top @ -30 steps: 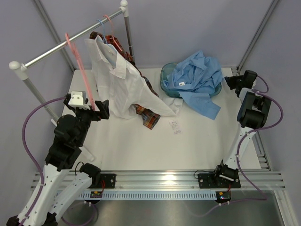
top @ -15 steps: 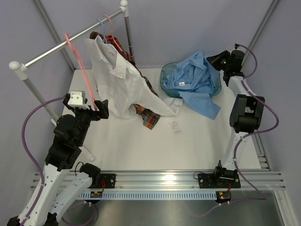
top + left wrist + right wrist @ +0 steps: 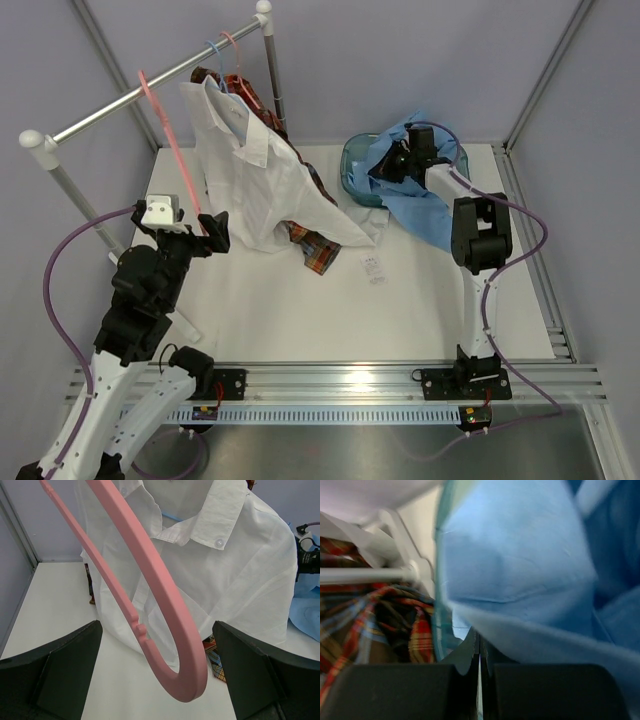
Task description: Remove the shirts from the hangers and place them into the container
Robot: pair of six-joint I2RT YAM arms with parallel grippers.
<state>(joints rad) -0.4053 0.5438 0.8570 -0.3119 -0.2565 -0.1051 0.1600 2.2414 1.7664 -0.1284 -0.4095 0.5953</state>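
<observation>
A bare pink hanger [image 3: 172,150] hangs from the rail, its lower end [image 3: 170,630] between the fingers of my left gripper [image 3: 205,228], which is open and not touching it. Beside it, the white shirt [image 3: 262,185] hangs on a hanger, and the plaid shirt [image 3: 316,256] trails behind it onto the table. The light blue shirt [image 3: 425,195] lies heaped in the teal container [image 3: 352,178], spilling over its near side. My right gripper [image 3: 392,160] is shut, low over that shirt at the container's middle. In the right wrist view its closed fingertips [image 3: 480,650] hold nothing.
The silver rail [image 3: 110,112] crosses the back left on two posts and carries a light blue hook [image 3: 212,48] and a pink hook [image 3: 232,42]. A small white tag [image 3: 371,265] lies on the table. The container's rim [image 3: 439,580] is close ahead of the right fingers.
My right arm has swung from the far right edge leftward over the container and the blue shirt, staying shut. The left arm has barely moved, and the pink hanger has turned slightly.
</observation>
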